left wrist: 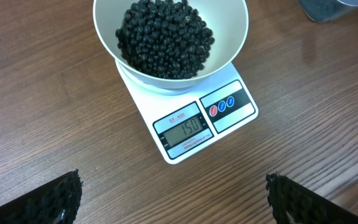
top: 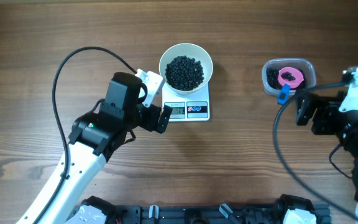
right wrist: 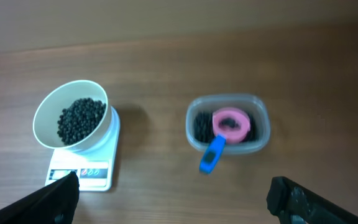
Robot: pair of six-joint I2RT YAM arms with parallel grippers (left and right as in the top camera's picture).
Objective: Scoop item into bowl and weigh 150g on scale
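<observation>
The white bowl point(top: 166, 62) stands on the small white scale point(top: 197, 110) and holds a heap of black pellets point(top: 184, 71). In the left wrist view the pellets point(left wrist: 163, 37) cover the bottom of the bowl point(left wrist: 236, 43), and the scale point(left wrist: 229, 118) reads 150. My left gripper point(top: 159, 99) hovers just left of the scale, open and empty point(left wrist: 173, 199). My right gripper point(top: 312, 112) is at the right, near the tub, also open and empty point(right wrist: 173, 199).
A clear plastic tub point(top: 308, 68) at the back right holds more black pellets and a pink scoop point(top: 290, 77) whose blue handle point(top: 283, 93) hangs over the rim. The right wrist view shows the tub point(right wrist: 261, 118) and scoop point(right wrist: 230, 124). Cables trail beside both arms.
</observation>
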